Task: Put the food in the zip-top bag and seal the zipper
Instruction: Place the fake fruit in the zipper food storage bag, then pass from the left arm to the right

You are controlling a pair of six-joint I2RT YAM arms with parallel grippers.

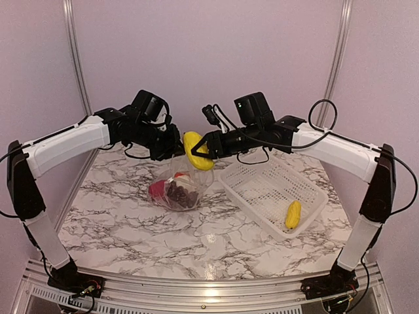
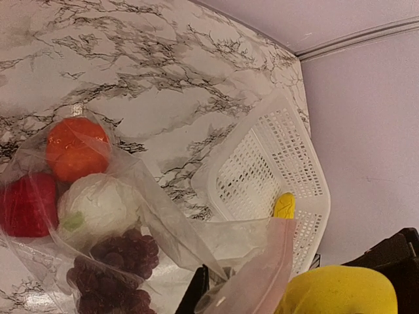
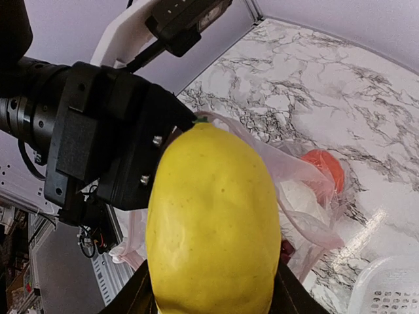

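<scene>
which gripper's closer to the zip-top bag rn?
Left. The left gripper pinches the zip-top bag at its mouth; the right gripper holds a yellow piece just above it.

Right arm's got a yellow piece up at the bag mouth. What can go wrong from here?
1. The left gripper pinches only one edge of the zip-top bag, and the mouth looks slack. The held yellow piece may catch the film and drop outside.
2. The right gripper sits very close to the left one, so pushing further in could make them collide.
</scene>
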